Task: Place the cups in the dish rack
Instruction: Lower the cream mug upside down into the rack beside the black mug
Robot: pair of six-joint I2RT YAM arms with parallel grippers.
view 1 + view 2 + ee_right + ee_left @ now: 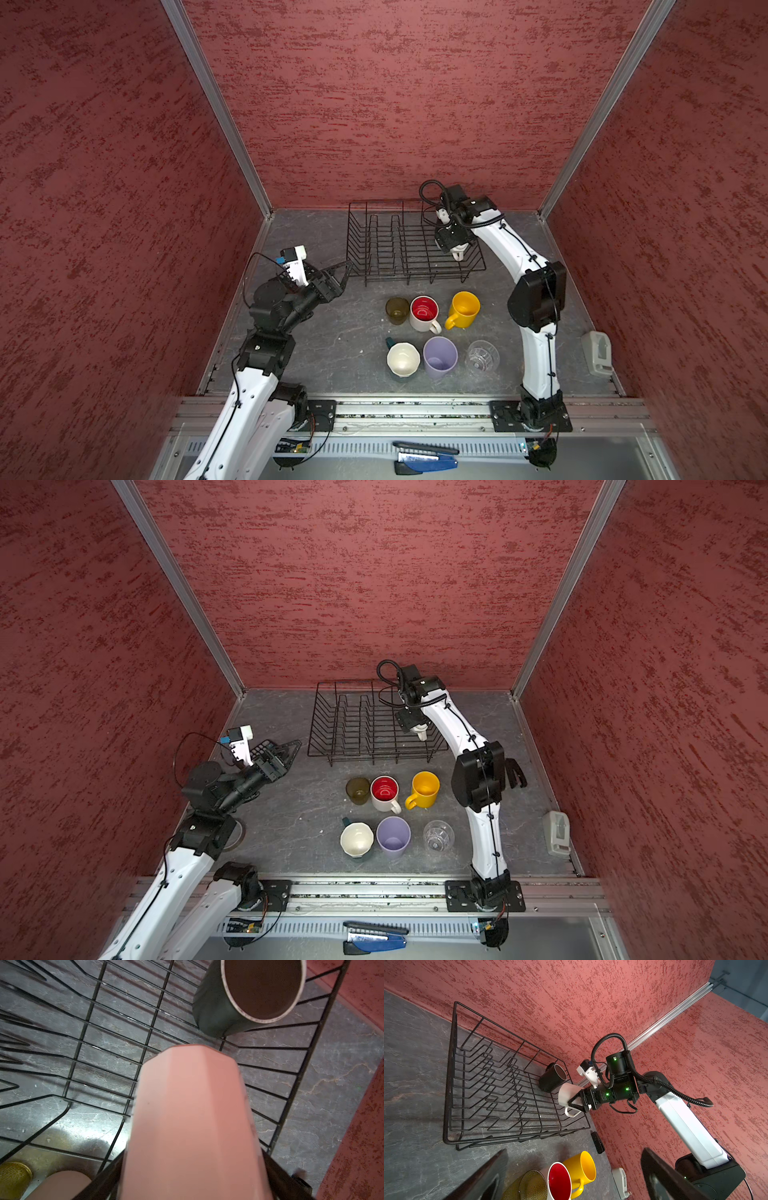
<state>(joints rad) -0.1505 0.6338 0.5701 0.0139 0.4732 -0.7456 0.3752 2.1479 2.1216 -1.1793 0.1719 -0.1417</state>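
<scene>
The black wire dish rack (376,202) (345,682) stands at the back of the table. My right gripper (453,245) (571,1098) hangs over its right end, shut on a white mug (458,252) (191,1115). A black mug (552,1080) (218,1012) stands in the rack's far right corner. In front of the rack stand an olive tumbler (397,309), a red-lined white mug (424,312), a yellow mug (464,308), a teal mug (403,359), a lavender tumbler (439,357) and a clear glass (482,355). My left gripper (343,270) is open and empty by the rack's front left corner.
A grey-white device (597,353) lies by the right wall. A small black block (598,1142) sits on the table near the rack's right front corner. A blue and black tool (424,457) rests on the front ledge. Red walls close three sides.
</scene>
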